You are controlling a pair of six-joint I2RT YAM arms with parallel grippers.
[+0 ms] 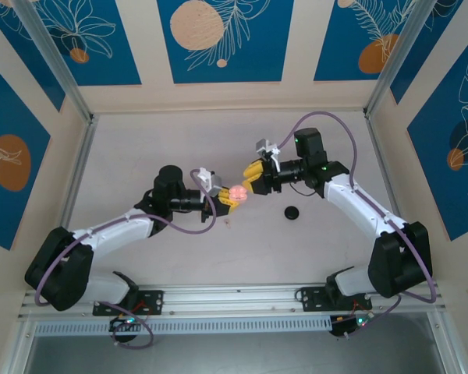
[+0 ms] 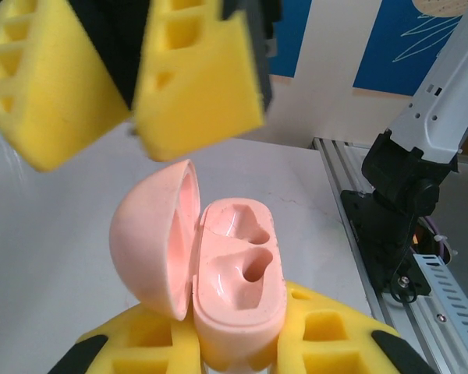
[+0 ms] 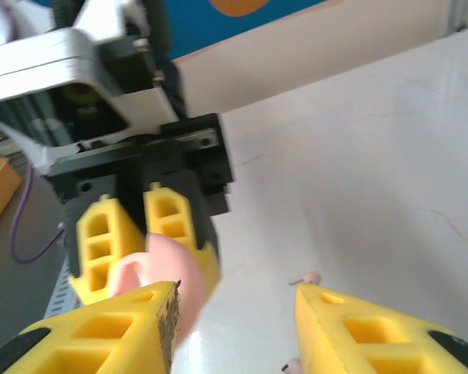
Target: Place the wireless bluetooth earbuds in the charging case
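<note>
While the left gripper [image 2: 242, 347] is clamped tight on the base of the pink charging case [image 2: 234, 265], holding it up off the table [image 1: 140, 156] near the middle, the lid stands open at twelve o'clock of the base and both wells look empty. The right gripper [image 3: 234, 327] hangs just beside the case, at about one o'clock of it from overhead. Its yellow foam jaws are parted with nothing between them.

At least one pale pink earbud [image 3: 305, 278] lies loose on the table below, apart from the case. A small black round thing [image 1: 292, 213] sits at four o'clock of the case, well apart from it.

My worry is how close those two sets of fingers are. A careless move by the right one could bump the lid shut or knock the case crooked in its grip. The earbud is tiny against those broad foam pads, so I'd expect it to squirt out or turn when pinched. It could then reach the well at the wrong angle and fail to seat.
</note>
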